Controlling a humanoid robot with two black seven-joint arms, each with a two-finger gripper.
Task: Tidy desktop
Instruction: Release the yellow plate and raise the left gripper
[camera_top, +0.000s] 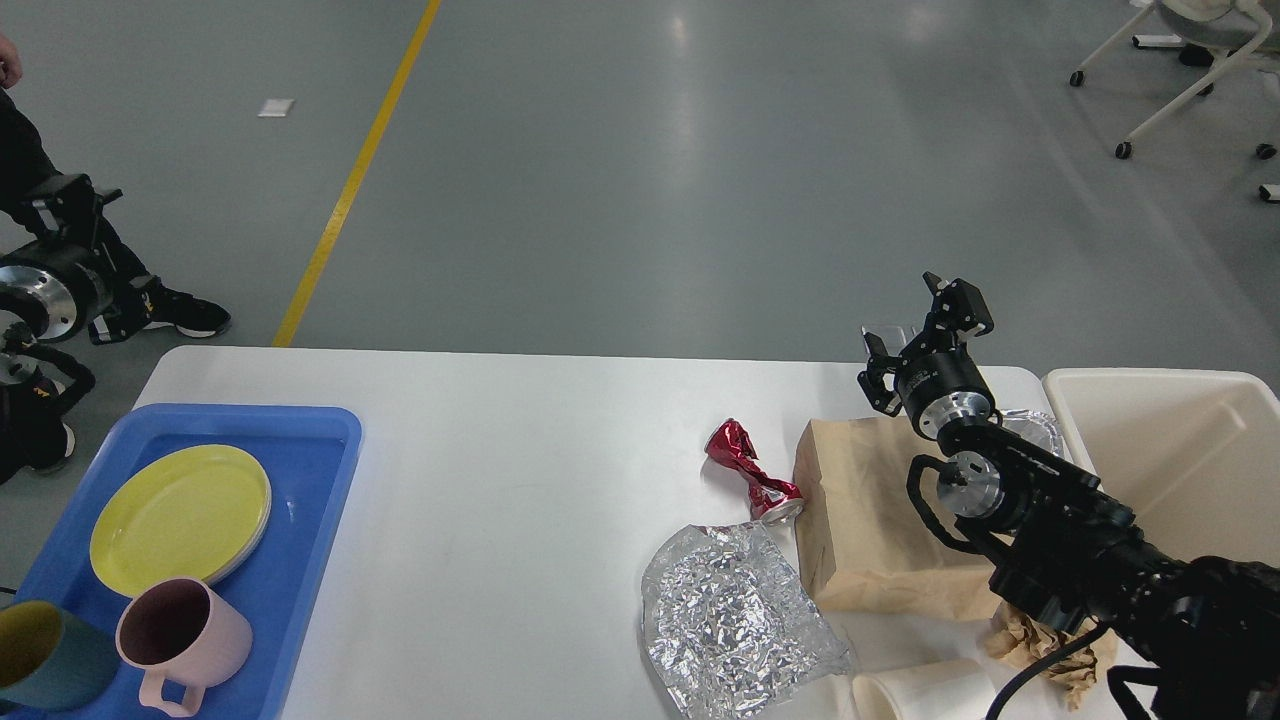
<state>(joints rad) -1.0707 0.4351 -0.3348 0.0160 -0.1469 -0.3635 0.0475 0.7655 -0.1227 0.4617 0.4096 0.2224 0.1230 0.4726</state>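
Observation:
The white desktop (500, 480) carries litter on its right half: a crushed red can (752, 470), a brown paper bag (870, 520), a crumpled foil sheet (730, 620), a white paper cup (925, 690) lying on its side, and crumpled brown paper (1040, 640). My right gripper (915, 325) hovers over the far edge behind the bag, with its fingers apart and nothing clearly held. My left gripper (70, 190) is raised off the table's far left corner, over the floor. It is dark and I cannot tell its fingers apart.
A blue tray (300, 480) at the left holds yellow plates (180, 510), a pink mug (180, 635) and a teal mug (45, 650). A cream bin (1170, 460) stands at the right. A foil container (1035, 430) lies behind the bag. A person's legs (30, 160) are at the far left.

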